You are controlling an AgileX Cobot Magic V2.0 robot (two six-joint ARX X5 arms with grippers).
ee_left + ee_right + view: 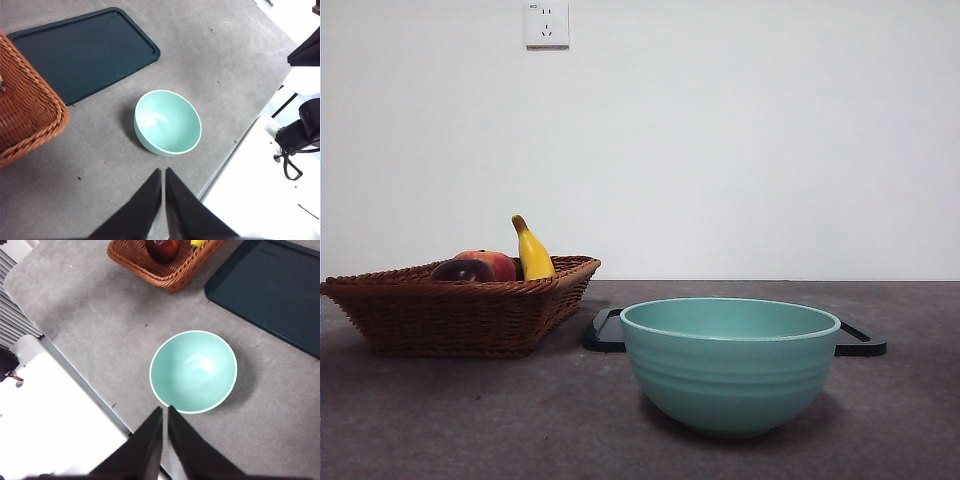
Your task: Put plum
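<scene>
Front view showed the dark maroon plum (462,270) touching the red-orange peach (496,263) at nine o'clock; both claws (163,172) (164,411) closed, empty. I feared grabbing wrong.

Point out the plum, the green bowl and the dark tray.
plum (461,270): front view, its dark top above the basket rim.
green bowl (730,385): front view, outer wall.
dark tray (85,52): left wrist view, bare flat bottom.
</scene>
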